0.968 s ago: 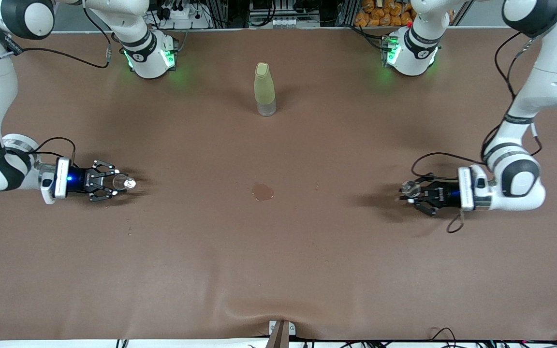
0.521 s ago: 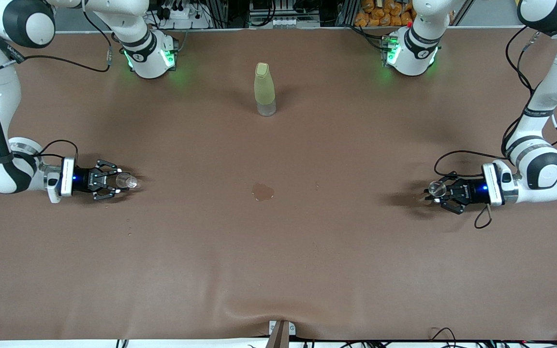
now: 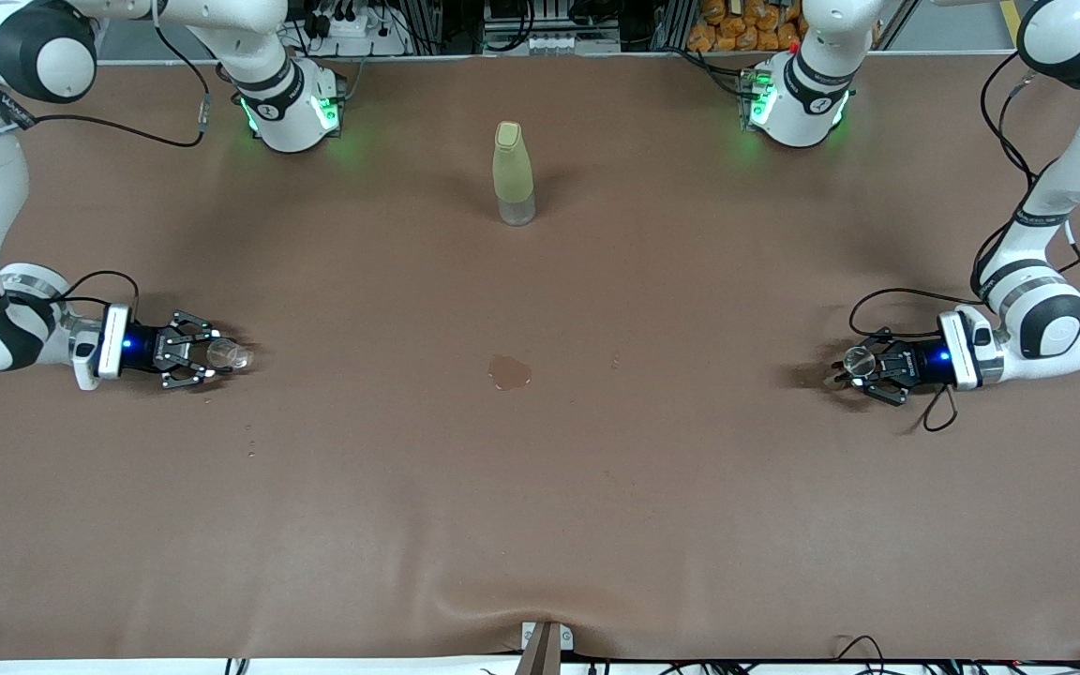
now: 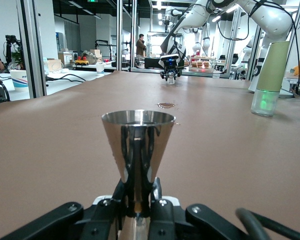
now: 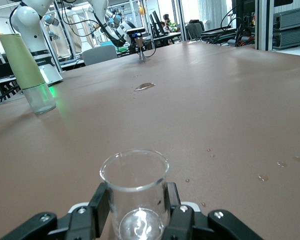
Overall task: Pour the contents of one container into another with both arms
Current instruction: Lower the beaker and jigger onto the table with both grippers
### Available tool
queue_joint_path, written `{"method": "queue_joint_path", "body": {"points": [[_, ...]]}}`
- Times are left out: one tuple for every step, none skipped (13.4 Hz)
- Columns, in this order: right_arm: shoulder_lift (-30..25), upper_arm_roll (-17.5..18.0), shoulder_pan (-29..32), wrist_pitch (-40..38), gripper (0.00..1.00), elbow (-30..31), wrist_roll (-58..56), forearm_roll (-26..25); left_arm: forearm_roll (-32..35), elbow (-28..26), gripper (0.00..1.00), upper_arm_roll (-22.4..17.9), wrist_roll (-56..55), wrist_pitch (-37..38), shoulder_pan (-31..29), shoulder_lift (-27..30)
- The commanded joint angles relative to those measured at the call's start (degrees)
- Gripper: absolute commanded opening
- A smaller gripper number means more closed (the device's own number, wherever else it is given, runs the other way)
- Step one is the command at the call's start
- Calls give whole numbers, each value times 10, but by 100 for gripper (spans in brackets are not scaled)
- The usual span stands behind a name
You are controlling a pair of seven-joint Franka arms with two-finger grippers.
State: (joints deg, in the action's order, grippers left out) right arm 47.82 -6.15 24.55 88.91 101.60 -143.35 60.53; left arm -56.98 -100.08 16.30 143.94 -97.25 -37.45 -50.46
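Left claw (image 3: 851,367) pinching jigger (image 3: 857,360), right claw (image 3: 205,356) pinching glass cup (image 3: 224,353), table ends

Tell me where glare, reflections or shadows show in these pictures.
Front view: green base lights tint the table; soft shadows lie beside the left gripper and right gripper. Left wrist view: the steel jigger mirrors the gripper's dark fingers. Right wrist view: a bright spot glints inside the glass cup.

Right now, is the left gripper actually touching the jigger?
Touching. The left wrist view shows the left gripper shut on the steel jigger, both fingers pressed against its narrow waist, with no gap.
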Motion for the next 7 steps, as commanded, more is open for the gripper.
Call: {"method": "queue_joint_path", "body": {"points": [[14,10,15,-15,49,-11,2,-13,9,1,0,7,5,8,-9,-7],[14,10,15,-26,62,-11,4,-9,8,1,0,7,5,8,-9,-8],[14,11,18,-36,71,-12,11,-8,8,1,0,7,4,10,-9,-8],[13,11,22,-44,80,-14,22,-8,6,1,2,8,4,14,-8,-10],[12,11,23,-58,87,-16,36,-8,6,1,7,7,4,15,-8,-12],[11,11,23,-65,90,-22,49,-8,6,1,7,7,4,16,-8,-16],[8,10,23,-67,90,-29,68,-8,5,1,10,7,4,16,-8,-17]]}}
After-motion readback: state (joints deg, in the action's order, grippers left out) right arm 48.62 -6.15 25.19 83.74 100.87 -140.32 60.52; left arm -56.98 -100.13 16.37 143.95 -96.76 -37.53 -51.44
